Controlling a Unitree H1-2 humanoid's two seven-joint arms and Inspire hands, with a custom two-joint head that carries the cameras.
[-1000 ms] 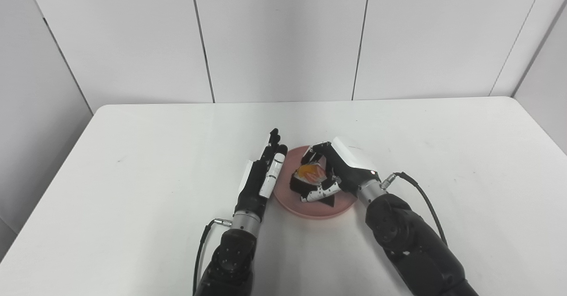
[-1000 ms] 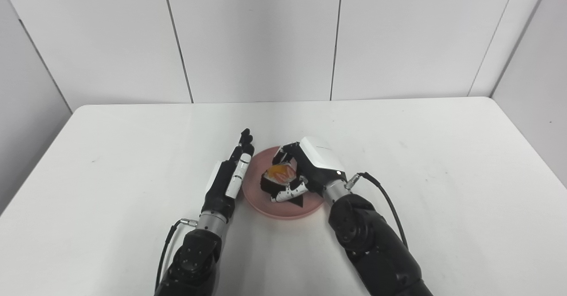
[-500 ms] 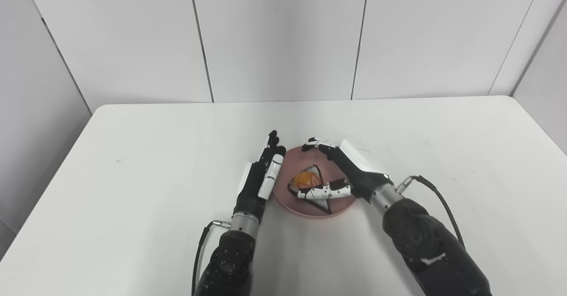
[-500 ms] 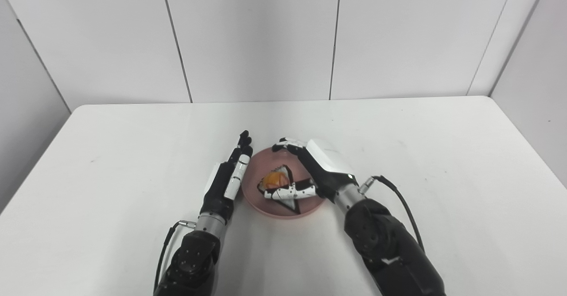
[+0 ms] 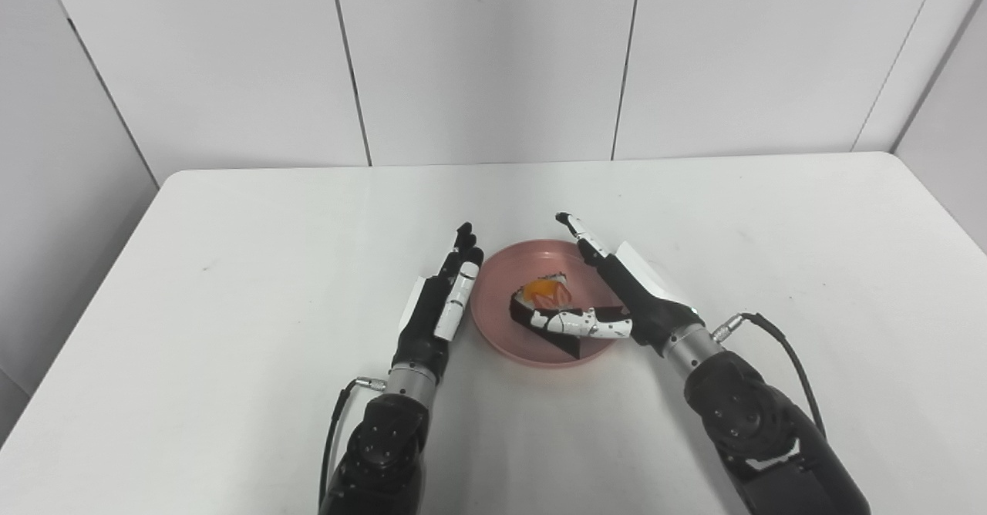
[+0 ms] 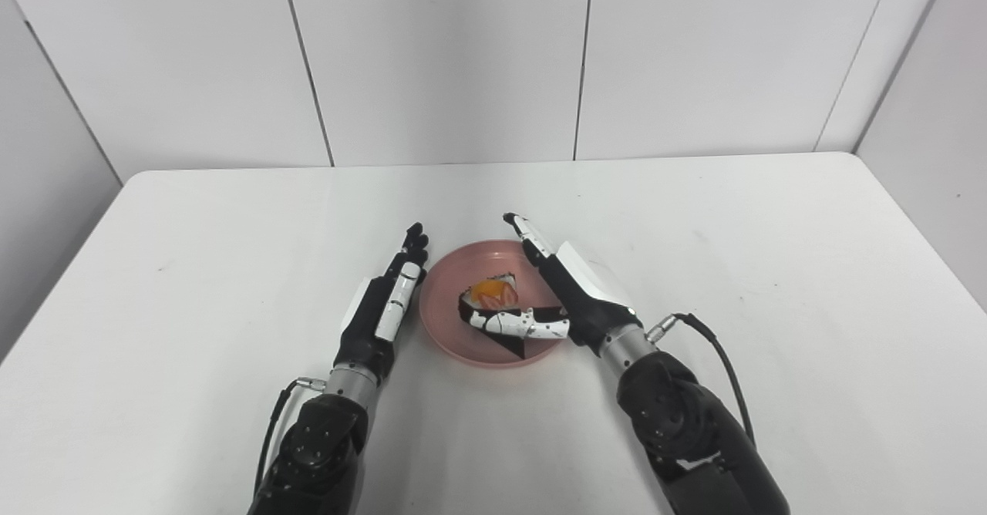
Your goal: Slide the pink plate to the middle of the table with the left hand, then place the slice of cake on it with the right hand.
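The pink plate (image 5: 505, 331) sits near the middle of the white table. The slice of cake (image 5: 544, 304), dark with orange and red fruit on top, lies on the plate. My right hand (image 5: 617, 291) is open at the plate's right side, fingers stretched straight over the far rim, thumb lying across the cake's near side. My left hand (image 5: 440, 307) is open with fingers straight, set edge-on against the plate's left rim. The same shows in the right eye view: plate (image 6: 447, 330), cake (image 6: 493, 299).
The white table (image 5: 231, 268) has grey wall panels behind its far edge. Cables run from both wrists along the table. Nothing else stands on the table.
My right hand has opened and let go of the cake, which now rests on the plate; its fingers have straightened and it has drawn back right. The camera has tilted slightly.
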